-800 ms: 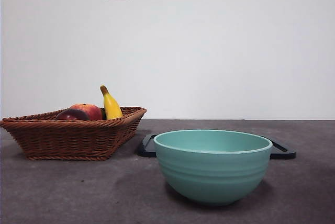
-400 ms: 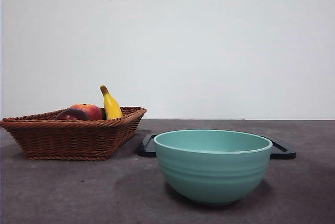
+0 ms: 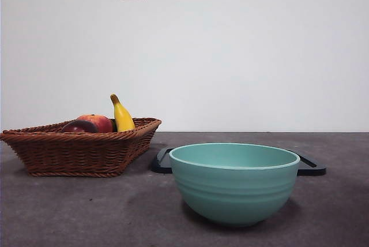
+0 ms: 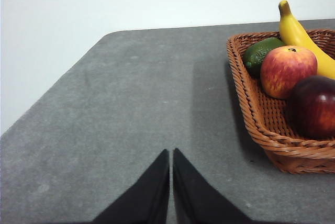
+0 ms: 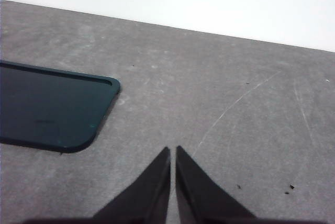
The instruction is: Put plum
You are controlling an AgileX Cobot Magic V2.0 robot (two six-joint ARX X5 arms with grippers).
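The plum point(image 4: 315, 105), dark maroon and glossy, lies in the wicker basket point(image 4: 264, 124); in the front view the plum point(image 3: 79, 126) just peeks over the basket point(image 3: 81, 149) rim at the left. My left gripper point(image 4: 171, 153) is shut and empty over bare table, apart from the basket. My right gripper point(image 5: 172, 150) is shut and empty too, hovering over the grey table next to the dark tray point(image 5: 47, 106). Neither arm shows in the front view.
The basket also holds a red-orange fruit point(image 4: 287, 70), a yellow banana point(image 4: 303, 35) and a green fruit point(image 4: 260, 54). A teal bowl point(image 3: 234, 181) stands near and central in the front view, with the dark flat tray point(image 3: 308, 166) behind it.
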